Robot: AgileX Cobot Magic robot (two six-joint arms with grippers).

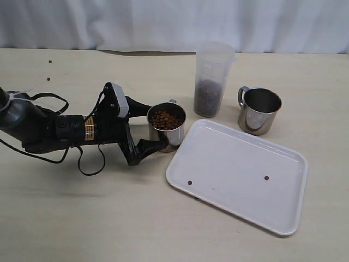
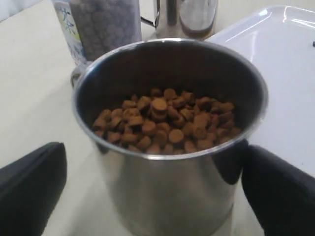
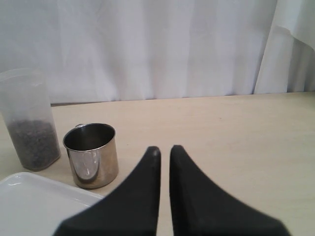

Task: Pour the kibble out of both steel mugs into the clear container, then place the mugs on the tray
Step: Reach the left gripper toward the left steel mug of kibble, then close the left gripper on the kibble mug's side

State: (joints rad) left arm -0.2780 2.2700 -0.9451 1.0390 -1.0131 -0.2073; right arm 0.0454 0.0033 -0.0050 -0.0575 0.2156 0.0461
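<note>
A steel mug (image 1: 170, 134) full of brown kibble (image 1: 164, 120) stands by the tray's left corner. My left gripper (image 1: 152, 126) is open, with one finger on each side of this mug. In the left wrist view the mug (image 2: 167, 187) fills the space between the fingers (image 2: 29, 189), and a gap shows on one side. The clear container (image 1: 212, 76) stands behind it, partly filled with kibble. An empty steel mug (image 1: 259, 111) stands to the container's right. The white tray (image 1: 240, 180) lies in front. My right gripper (image 3: 165, 150) is shut on nothing, away from the empty mug (image 3: 92, 156), and does not show in the exterior view.
Two loose pellets (image 1: 190, 182) lie on the tray. Two more pellets (image 1: 48, 79) lie on the table at far left. The left arm's cables (image 1: 82, 161) trail on the table. A white curtain (image 1: 163, 22) hangs behind the table's back edge.
</note>
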